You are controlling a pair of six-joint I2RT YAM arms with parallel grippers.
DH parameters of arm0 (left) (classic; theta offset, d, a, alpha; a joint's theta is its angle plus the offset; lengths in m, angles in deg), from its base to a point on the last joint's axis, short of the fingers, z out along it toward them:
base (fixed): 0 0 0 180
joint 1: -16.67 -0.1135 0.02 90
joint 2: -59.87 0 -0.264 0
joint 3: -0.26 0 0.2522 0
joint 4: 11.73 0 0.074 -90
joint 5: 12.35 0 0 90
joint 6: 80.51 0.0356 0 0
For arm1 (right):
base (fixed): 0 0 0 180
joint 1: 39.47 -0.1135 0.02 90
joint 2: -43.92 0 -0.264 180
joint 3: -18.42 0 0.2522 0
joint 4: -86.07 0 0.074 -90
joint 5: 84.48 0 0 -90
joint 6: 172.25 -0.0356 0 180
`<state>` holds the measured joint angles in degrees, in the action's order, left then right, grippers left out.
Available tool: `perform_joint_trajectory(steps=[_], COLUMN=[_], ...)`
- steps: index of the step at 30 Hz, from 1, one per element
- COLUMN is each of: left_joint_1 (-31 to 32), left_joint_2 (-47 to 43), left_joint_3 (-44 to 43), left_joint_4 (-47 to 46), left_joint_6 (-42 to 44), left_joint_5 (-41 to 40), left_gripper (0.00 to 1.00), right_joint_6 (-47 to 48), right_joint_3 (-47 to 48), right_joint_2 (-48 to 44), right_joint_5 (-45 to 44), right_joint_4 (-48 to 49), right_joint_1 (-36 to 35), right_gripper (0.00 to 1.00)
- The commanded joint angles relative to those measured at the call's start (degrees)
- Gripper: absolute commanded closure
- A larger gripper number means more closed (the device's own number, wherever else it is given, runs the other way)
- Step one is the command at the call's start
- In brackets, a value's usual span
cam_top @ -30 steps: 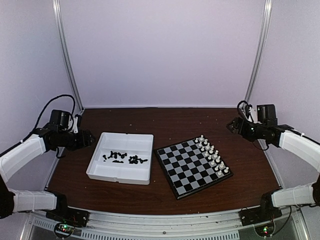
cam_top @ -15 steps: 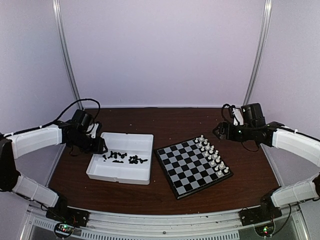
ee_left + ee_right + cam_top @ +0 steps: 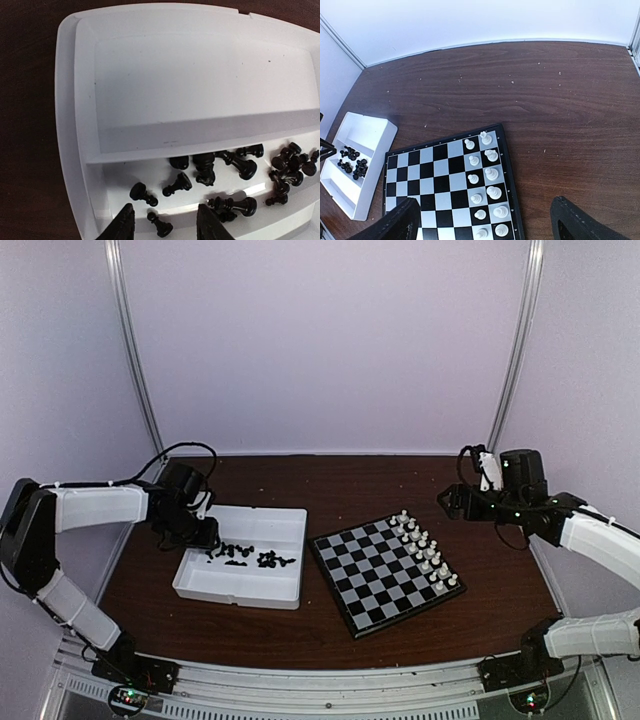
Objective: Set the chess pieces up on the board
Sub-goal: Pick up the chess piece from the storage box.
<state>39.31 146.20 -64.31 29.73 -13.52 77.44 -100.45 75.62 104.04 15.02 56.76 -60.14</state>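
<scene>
Over the tray (image 3: pixel 200 90), the left gripper (image 3: pixel 165 229) has swung in, fingers (image 3: pixel 124 227) spread above the chess pieces (image 3: pixel 240 167); picking can begin.

The top view looks down from high behind the near edge and takes in the whole desk (image 3: pixel 330 485), with the tray (image 3: pixel 255 525) on the left and the board (image 3: pixel 385 575) on the right. The left wrist view hangs close over the tray, facing down into the compartment of black pieces (image 3: pixel 225 167). The right wrist view sits higher and farther off, over the board, with the tray at its left edge.
</scene>
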Motion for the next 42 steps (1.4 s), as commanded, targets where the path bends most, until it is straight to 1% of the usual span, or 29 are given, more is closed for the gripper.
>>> perform_joint_trajectory(steps=[1,4,9,16,19,23,25,28,35,38,42], left_joint_1=[0.41,0.49,0.86,2.2,2.48,2.66,3.11,4.16,4.48,4.44,4.45], left_joint_2=[2.92,4.42,7.56,10.67,11.28,11.44,10.65,7.25,-2.5,-3.78,-2.5], left_joint_3=[-2.81,-3.66,-5.87,-7.61,-7.81,-7.83,-7.75,-5.88,0.42,1.62,1.89], left_joint_4=[-3.26,-4.0,-4.11,-4.15,-4.08,-3.56,-3.0,-4.56,-7.93,-7.93,-8.04], left_joint_6=[1.04,1.36,1.49,1.04,0.79,0.09,-0.38,-0.85,-2.48,-2.3,-2.21], left_joint_5=[-3.43,-3.14,-3.03,-3.57,-4.11,-5.34,-6.94,-9.0,-8.15,-8.24,-7.31], left_gripper=[0.58,0.59,0.64,0.66,0.69,0.69,0.69,0.69,0.68,0.68,0.69], right_joint_6=[1.7,2.01,1.53,1.75,1.93,2.02,1.94,1.98,2.02,1.94,1.76], right_joint_3=[-0.43,-0.03,-0.19,0.07,0.07,0.07,0.07,-0.11,-0.28,-0.45,-0.29], right_joint_2=[-1.32,-1.02,-0.58,-0.26,-0.26,-0.35,-0.46,-0.54,-0.53,-0.31,-0.05], right_joint_5=[-2.03,-2.41,-2.39,-2.42,-2.59,-2.64,-2.64,-2.69,-2.68,-2.34,-2.08], right_joint_4=[1.39,1.22,1.57,1.24,0.99,0.85,0.83,0.88,0.87,1.15,1.24], right_joint_1=[-0.37,-0.32,-0.36,-0.37,-0.34,-0.34,-0.34,-0.34,-0.34,-0.32,-0.34], right_gripper=[0.06,0.06,0.06,0.06,0.06,0.06,0.06,0.06,0.06,0.06,0.06])
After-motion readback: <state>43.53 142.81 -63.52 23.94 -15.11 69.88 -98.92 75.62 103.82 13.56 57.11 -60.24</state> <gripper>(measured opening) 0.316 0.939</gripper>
